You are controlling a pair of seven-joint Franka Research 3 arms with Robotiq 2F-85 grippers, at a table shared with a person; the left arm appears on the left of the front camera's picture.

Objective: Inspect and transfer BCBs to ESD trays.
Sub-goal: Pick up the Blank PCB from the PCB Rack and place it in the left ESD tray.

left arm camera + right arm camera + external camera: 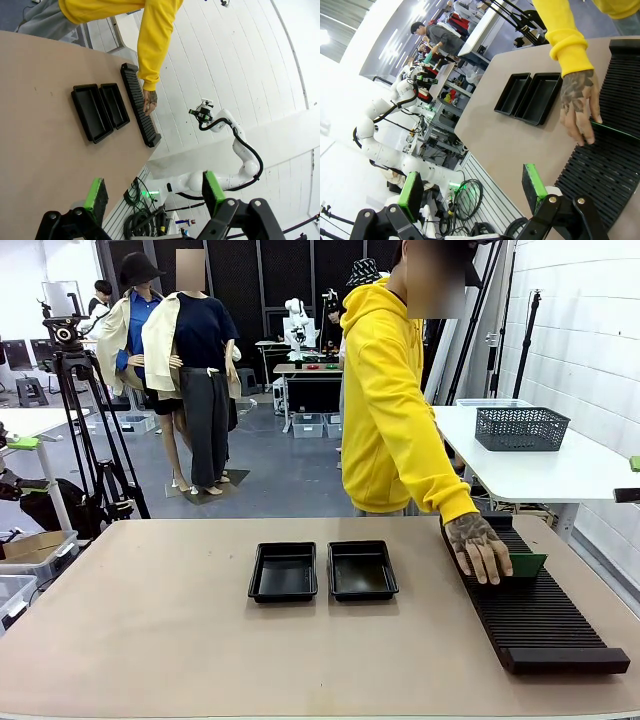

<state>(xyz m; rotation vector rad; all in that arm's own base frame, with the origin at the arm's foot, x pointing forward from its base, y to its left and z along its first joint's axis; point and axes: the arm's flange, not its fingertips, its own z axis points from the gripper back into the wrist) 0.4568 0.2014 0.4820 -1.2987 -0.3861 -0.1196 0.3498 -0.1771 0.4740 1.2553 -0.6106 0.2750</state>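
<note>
Two ESD trays, left tray point(284, 572) and right tray point(362, 570), sit side by side mid-table point(150, 640), close together and both bare inside. By my read no boards are transferred and we're at the opening step: getting a board out for inspection.

I can make out one BCB point(527, 564). It stands on edge in a slot of the ribbed rack point(545, 625) at the table's right side, well apart from the trays. The person's hand point(480, 546) lies over it w/ fingertips on the board; can't tell if it's being lifted or seated.

Board look: dark green, thin, flat, partly hidden by the hand. The right wrist cam has it edge-on as a slim green line under the fingers. No parts or print readable, too small.

My left gripper point(154, 192) and right gripper point(470, 192) both hang high above the table, jaws spread wide, nothing between the green pads.

Next move, as I judge it: the board needs to come straight up out of its slot so it doesn't snag the ribs. Then a look over both faces, then laid flat in a tray. If it's handed to me, the right arm is the nearer one. I'd want a light pinch on the board's edge, approaching clear of the person's hand, and a level drop inside the rim, prob. the right tray first since it's closer to the rack
</note>
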